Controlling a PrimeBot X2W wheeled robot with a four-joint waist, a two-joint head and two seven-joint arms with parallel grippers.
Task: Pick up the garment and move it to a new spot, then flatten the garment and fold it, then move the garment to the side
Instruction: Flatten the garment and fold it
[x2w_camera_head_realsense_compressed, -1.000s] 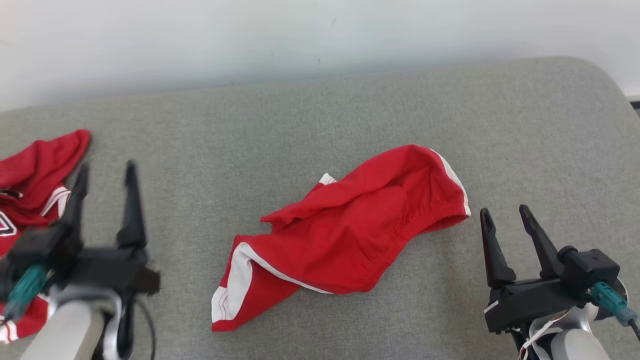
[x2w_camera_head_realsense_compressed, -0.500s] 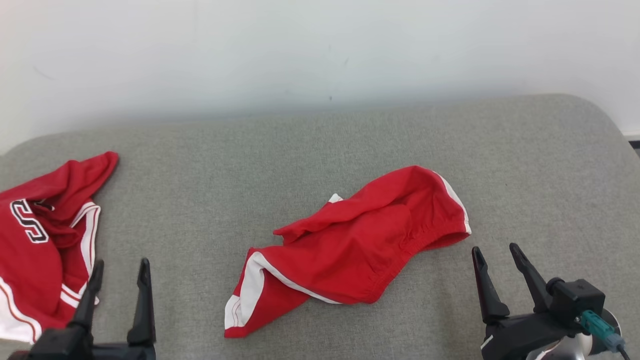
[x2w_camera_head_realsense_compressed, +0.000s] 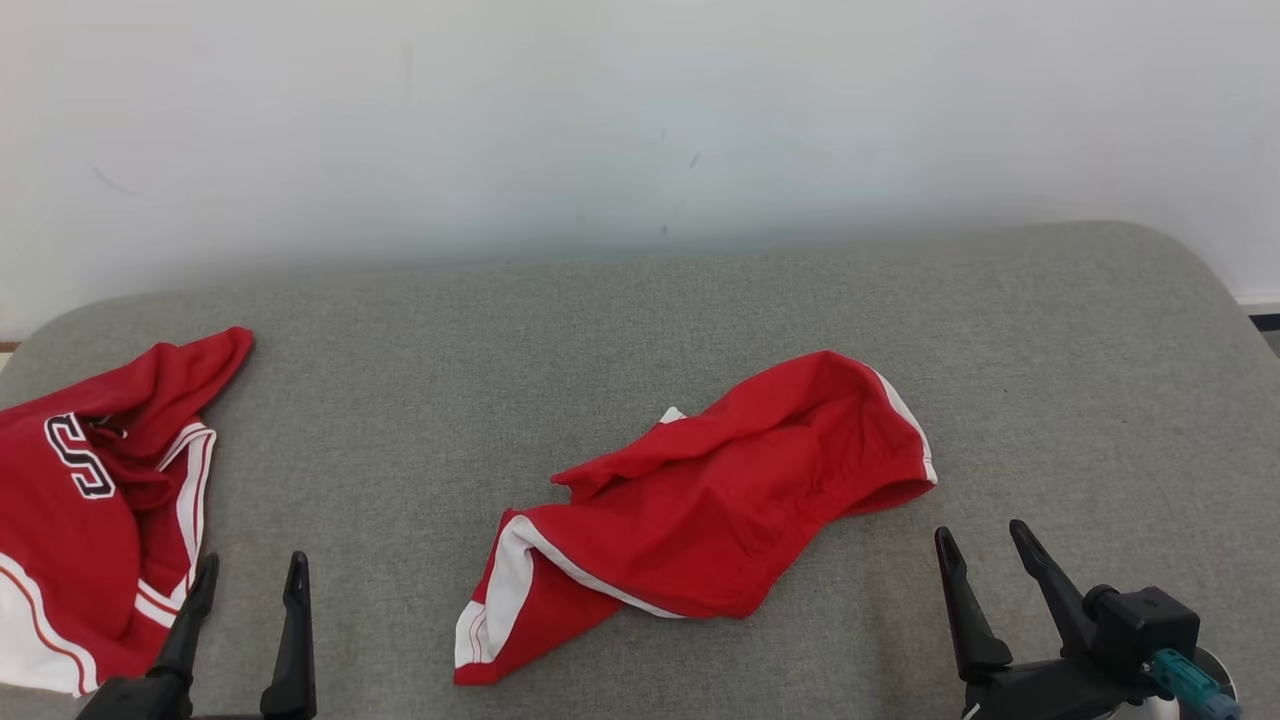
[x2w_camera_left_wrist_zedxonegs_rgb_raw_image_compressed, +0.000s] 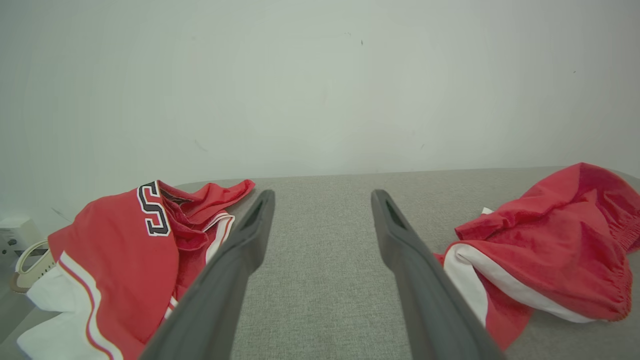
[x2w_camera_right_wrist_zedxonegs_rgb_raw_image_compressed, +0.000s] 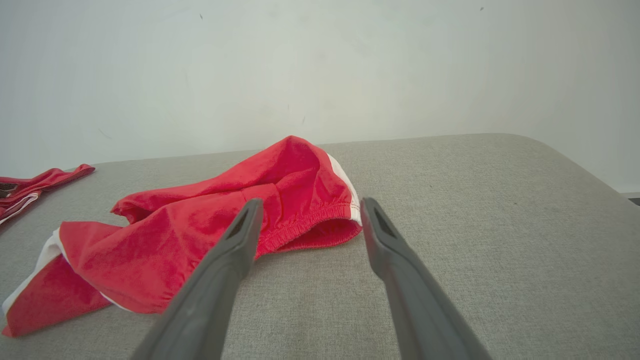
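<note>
Garment (x2w_camera_head_realsense_compressed: 700, 520): red, white side stripes, elastic waistband. It lies crumpled near the middle of the grey cushion (x2w_camera_head_realsense_compressed: 640, 330), with the waistband end toward the robot's right and a white-trimmed hem toward the near left. It is neither flat nor folded, so I judge the task to be at the pick-up step.

Left gripper (x2w_camera_head_realsense_compressed: 252, 560): fingers spread wide, empty, low at the near left. It sits between the garment and a lettered red cloth (x2w_camera_head_realsense_compressed: 90, 500) on the cushion's left end.

Right gripper (x2w_camera_head_realsense_compressed: 980, 530): fingers likewise apart, empty, just on the near side of the waistband end and clear of the fabric.

Why so placed (judgement): the two grippers bracket the garment's ends with fingers pointing away from the robot, which suits a two-handed lift.

View notes:
- The head view gives the whole layout and the gap between the two red pieces.
- The right wrist view looks into the waistband opening and shows the gathered elastic edge between its fingers.
- The left wrist view shows the hem's white band beside its right finger.
- It also shows a pale looped object (x2w_camera_left_wrist_zedxonegs_rgb_raw_image_compressed: 32, 260) beyond the cushion's edge, too small to identify.
</note>
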